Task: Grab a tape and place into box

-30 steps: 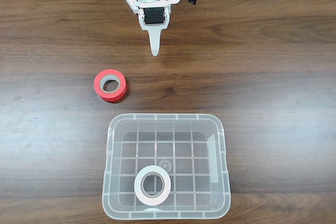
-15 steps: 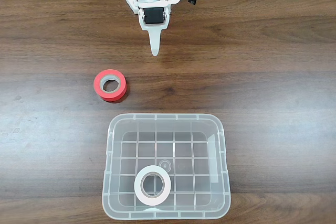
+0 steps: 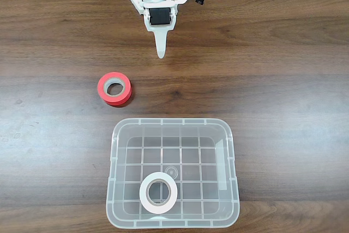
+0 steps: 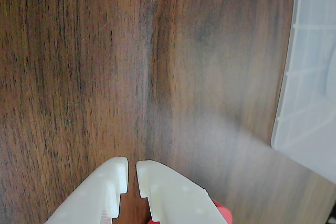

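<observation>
The white tape [image 3: 158, 192] lies flat inside the clear box [image 3: 173, 128], near its front wall, in the fixed view. My gripper [image 3: 160, 54] is at the far side of the table, well away from the box, pointing toward it. In the wrist view my gripper [image 4: 132, 170] is shut, its white fingertips nearly touching with nothing between them. The box's corner [image 4: 310, 77] shows at the right edge of the wrist view.
A red-orange roll of tape [image 3: 114, 88] with a grey core lies on the wooden table [image 3: 283, 80] between the gripper and the box, to the left; a bit of it [image 4: 223, 213] peeks out under the fingers in the wrist view.
</observation>
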